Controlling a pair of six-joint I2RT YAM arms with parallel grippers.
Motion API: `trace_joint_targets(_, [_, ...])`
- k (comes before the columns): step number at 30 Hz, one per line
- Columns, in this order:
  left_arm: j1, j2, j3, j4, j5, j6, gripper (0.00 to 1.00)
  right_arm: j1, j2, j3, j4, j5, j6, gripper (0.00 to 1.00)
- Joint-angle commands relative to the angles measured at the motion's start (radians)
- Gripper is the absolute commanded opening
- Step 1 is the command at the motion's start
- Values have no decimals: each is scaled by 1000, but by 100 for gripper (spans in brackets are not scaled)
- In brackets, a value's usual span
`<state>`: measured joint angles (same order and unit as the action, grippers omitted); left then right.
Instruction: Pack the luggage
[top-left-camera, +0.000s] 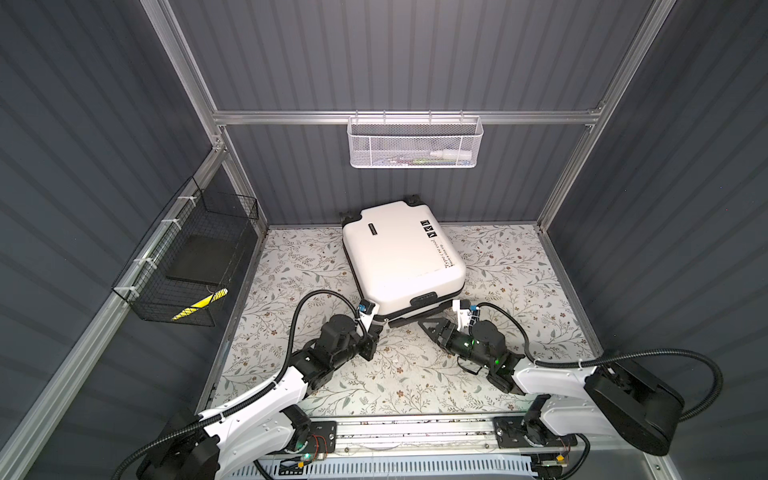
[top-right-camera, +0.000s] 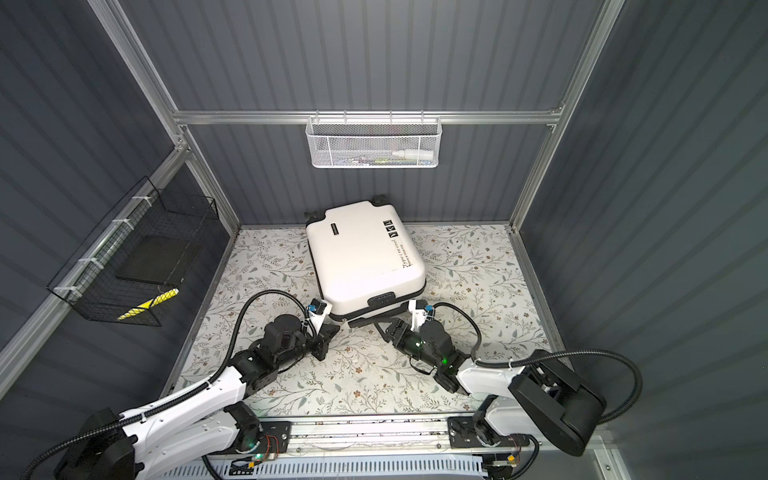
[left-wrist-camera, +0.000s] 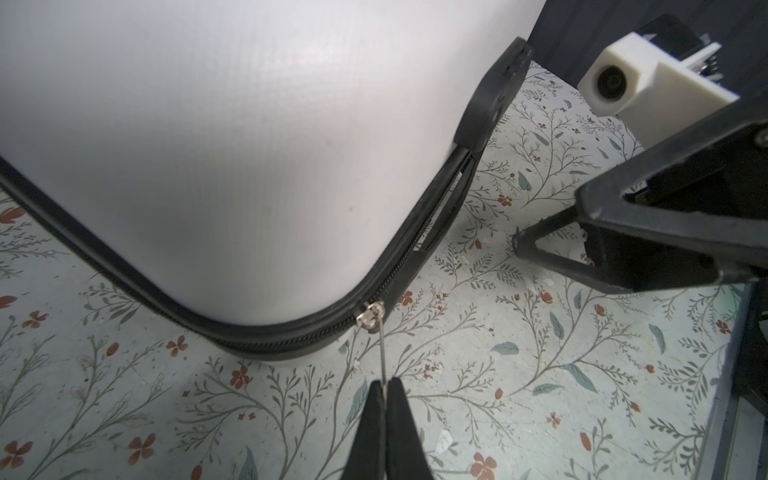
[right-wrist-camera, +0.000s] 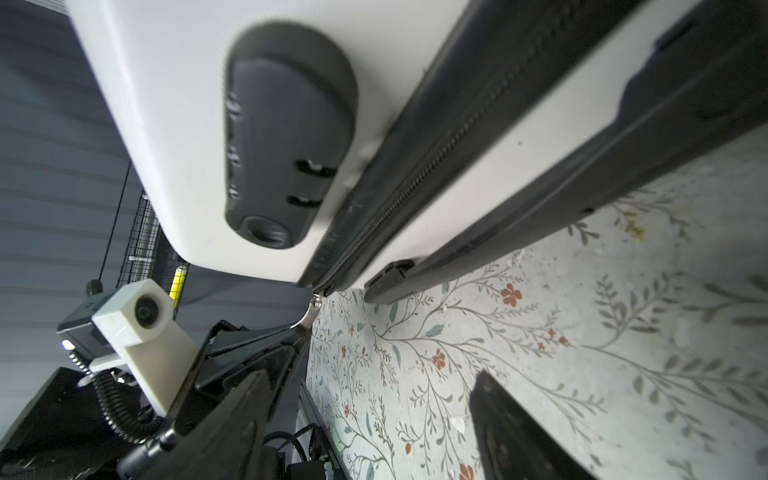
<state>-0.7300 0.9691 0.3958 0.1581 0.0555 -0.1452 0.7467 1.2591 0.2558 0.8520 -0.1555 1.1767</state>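
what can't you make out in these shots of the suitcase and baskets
- Inside of the luggage: all views, its shell hides it.
- Contents of the white mesh basket: both top views, mesh hides them, too small.
- Digits on the lock: right wrist view, blurred.
- The lettering on the shell: both top views, too small to read.

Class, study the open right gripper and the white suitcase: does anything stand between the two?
Nothing visible does. Only bare floral table lies between the right gripper and the suitcase. The left gripper pinches the zipper pull at the corner, to one side.
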Motion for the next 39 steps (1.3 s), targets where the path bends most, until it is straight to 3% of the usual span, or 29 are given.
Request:
trace_joint_targets(1, [-14,-12,6,52,67,9,0,-43,-42,32,-75,-13,-13,83])
trace_joint_targets(7, [-13,0,8,58,69,11,0,-112,-48,93,-109,-60,-13,84])
trace_joint_targets(20, [-14,-3,3,60,69,13,0,-126,33,198,-94,-85,-12,78])
trace_joint_targets(26, [-14,-3,-1,63,70,13,0,-127,37,223,-93,-99,-13,64])
trace_joint_targets(35, [-14,-1,-1,63,75,15,0,-127,0,240,-91,-119,-14,36])
trace_joint_targets(39, [-14,8,-2,67,77,16,0,-127,-12,248,-90,-124,-14,30])
